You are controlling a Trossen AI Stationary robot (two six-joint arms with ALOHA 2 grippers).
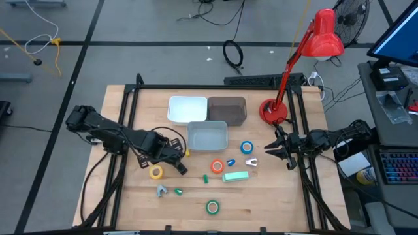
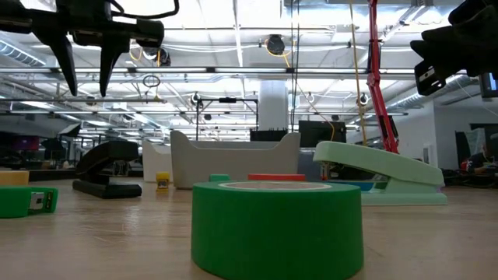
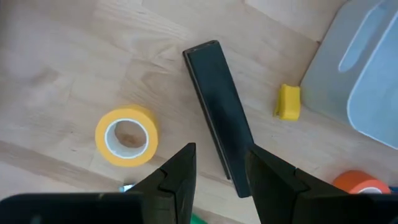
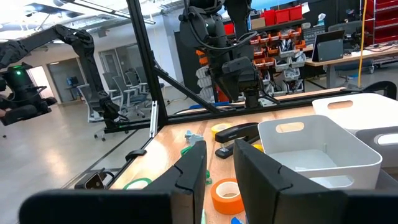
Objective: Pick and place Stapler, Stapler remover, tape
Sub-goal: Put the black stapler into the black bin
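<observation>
High view: wooden table [image 1: 130, 209] w/ three bins near the back – white bin [image 1: 187, 108], dark brown bin [image 1: 227, 109], grey bin [image 1: 208, 136] just in front of them. Left gripper [image 1: 171, 158] hangs over the black stapler [image 1: 177, 163], just beside the yellow tape [image 1: 156, 172]; right gripper [image 1: 277, 149] waits at the table's right edge, near the red desk lamp [image 1: 274, 111]. Blue tape [image 1: 247, 148] sits right of the grey bin, orange tape [image 1: 217, 167] below it, green tape [image 1: 212, 207] alone toward the front edge. Mint green stapler [image 1: 236, 176] lies right of the orange tape; a small white staple remover [image 1: 251, 162] just above it. Low view: green tape [image 2: 277, 228] fills the foreground, mint stapler [image 2: 381, 173] behind it on the right, black stapler [image 2: 109, 169] far left, on the table. One gripper's fingers [image 2: 66, 58] hang top left, spread apart, nothing between them. Left wrist view: left gripper [image 3: 219, 177] w/ jaws parted, held well above the black stapler [image 3: 217, 106]; pads don't touch it, not clamped shut. Yellow tape [image 3: 126, 135] beside it, flat, hole up; small yellow bit [image 3: 288, 102] on the other side, near the grey bin [image 3: 367, 81]. Right wrist view: right gripper [image 4: 219, 171] jaws a narrow gap apart, holding nothing; orange tape [image 4: 226, 195] on the table beyond the fingers, grey bin [image 4: 311, 149] to one side.
</observation>
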